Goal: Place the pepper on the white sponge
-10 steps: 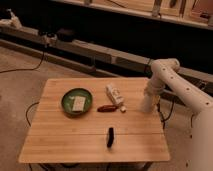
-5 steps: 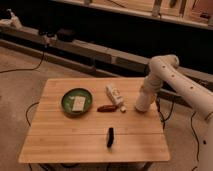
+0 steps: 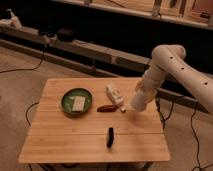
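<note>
Just one pepper [image 3: 106, 108], long axis left-to-right; one white sponge [image 3: 79, 103] in one bowl [image 3: 66, 96]; gripper [image 3: 136, 104] right of pepper, jaws closed.

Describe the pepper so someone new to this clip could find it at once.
On the wooden table, look just right of the green bowl. The pepper lies flat there, beside the white package, with the gripper to its right, shut. It is the only slim reddish-brown thing; the black object nearer the front edge stands upright.
</note>
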Controlling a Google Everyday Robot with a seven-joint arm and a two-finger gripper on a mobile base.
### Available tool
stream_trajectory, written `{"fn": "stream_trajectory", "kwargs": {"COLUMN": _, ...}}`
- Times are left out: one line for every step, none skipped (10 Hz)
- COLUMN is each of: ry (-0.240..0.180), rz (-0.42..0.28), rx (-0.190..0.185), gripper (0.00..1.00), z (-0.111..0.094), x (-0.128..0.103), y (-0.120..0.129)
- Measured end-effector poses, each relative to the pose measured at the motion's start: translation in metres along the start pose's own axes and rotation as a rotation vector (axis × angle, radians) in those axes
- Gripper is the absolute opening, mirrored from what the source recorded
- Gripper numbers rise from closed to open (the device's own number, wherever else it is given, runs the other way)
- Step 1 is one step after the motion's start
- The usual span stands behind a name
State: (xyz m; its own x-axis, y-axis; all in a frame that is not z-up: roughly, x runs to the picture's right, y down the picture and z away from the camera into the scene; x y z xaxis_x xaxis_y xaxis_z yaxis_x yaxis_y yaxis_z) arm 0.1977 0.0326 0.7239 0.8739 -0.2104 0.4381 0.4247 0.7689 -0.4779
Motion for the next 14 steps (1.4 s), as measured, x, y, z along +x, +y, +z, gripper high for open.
{"fn": "stream_trajectory", "kwargs": {"ry": -0.031, "rz": -0.038, "rx": 0.004, "gripper": 0.0, "z": -0.011, "x": -0.018, "y": 0.0}}
{"fn": "stream_trajectory", "kwargs": {"ry": -0.059, "rz": -0.072, "rx": 0.004, "gripper": 0.0, "z": -0.018, "x": -0.035, "y": -0.001}}
{"fn": "stream_trajectory", "kwargs": {"ry": -0.083, "rz": -0.109, "rx": 0.003, "gripper": 0.0, "z": -0.024, "x": -0.053, "y": -0.001}}
{"fn": "stream_trajectory", "kwargs": {"ry": -0.097, "rz": -0.141, "rx": -0.003, "gripper": 0.0, "z": -0.026, "x": -0.068, "y": -0.001}}
{"fn": "stream_trajectory", "kwargs": {"ry": -0.103, "rz": -0.175, "rx": -0.015, "gripper": 0.0, "z": -0.025, "x": -0.082, "y": 0.001}}
{"fn": "stream_trajectory", "kwargs": {"ry": -0.099, "rz": -0.205, "rx": -0.032, "gripper": 0.0, "z": -0.021, "x": -0.093, "y": 0.007}}
{"fn": "stream_trajectory", "kwargs": {"ry": -0.085, "rz": -0.225, "rx": -0.042, "gripper": 0.0, "z": -0.017, "x": -0.098, "y": 0.011}}
{"fn": "stream_trajectory", "kwargs": {"ry": -0.077, "rz": -0.236, "rx": -0.047, "gripper": 0.0, "z": -0.015, "x": -0.1, "y": 0.013}}
{"fn": "stream_trajectory", "kwargs": {"ry": -0.077, "rz": -0.236, "rx": -0.046, "gripper": 0.0, "z": -0.015, "x": -0.1, "y": 0.013}}
{"fn": "stream_trajectory", "kwargs": {"ry": -0.077, "rz": -0.236, "rx": -0.046, "gripper": 0.0, "z": -0.015, "x": -0.1, "y": 0.013}}
{"fn": "stream_trajectory", "kwargs": {"ry": -0.077, "rz": -0.239, "rx": -0.046, "gripper": 0.0, "z": -0.015, "x": -0.101, "y": 0.013}}
{"fn": "stream_trajectory", "kwargs": {"ry": -0.079, "rz": -0.252, "rx": -0.045, "gripper": 0.0, "z": -0.016, "x": -0.103, "y": 0.014}}
{"fn": "stream_trajectory", "kwargs": {"ry": -0.086, "rz": -0.297, "rx": -0.044, "gripper": 0.0, "z": -0.021, "x": -0.117, "y": 0.016}}
{"fn": "stream_trajectory", "kwargs": {"ry": -0.098, "rz": -0.368, "rx": -0.046, "gripper": 0.0, "z": -0.025, "x": -0.141, "y": 0.017}}
